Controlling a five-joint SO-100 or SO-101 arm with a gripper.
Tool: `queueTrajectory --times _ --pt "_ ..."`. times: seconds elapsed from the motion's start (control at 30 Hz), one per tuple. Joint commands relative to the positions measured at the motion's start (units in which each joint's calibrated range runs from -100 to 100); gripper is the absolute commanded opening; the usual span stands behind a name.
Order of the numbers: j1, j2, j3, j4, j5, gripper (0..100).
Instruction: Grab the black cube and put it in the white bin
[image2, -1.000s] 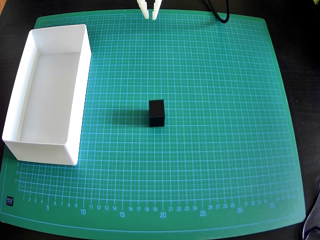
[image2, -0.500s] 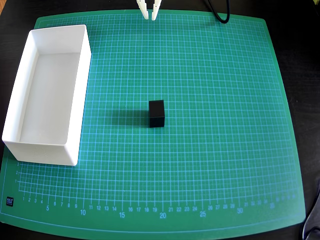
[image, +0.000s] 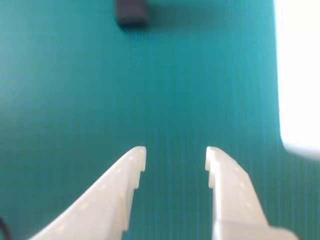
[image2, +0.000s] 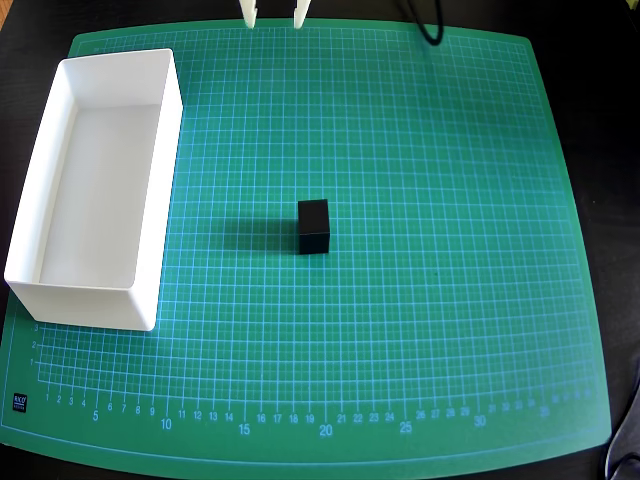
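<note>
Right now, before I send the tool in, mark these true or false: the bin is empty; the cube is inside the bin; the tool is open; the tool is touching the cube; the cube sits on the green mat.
1. The bin is empty: true.
2. The cube is inside the bin: false. It stands apart from it, to its right in the overhead view.
3. The tool is open: true, with a clear gap between its tips.
4. The tool is touching the cube: false. It is at the mat's far edge, well short of the cube.
5. The cube sits on the green mat: true.
</note>
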Motion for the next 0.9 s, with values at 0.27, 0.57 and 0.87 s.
queueTrajectory --times 0.27,0.57,0.87 --pt "-7.0 44.8 -53.1 8.4 -0.2 17" --pt "-5.4 65.3 -83.4 23.0 -0.2 17" --pt "-5.1 77.9 -104.8 38.4 -2.4 17"
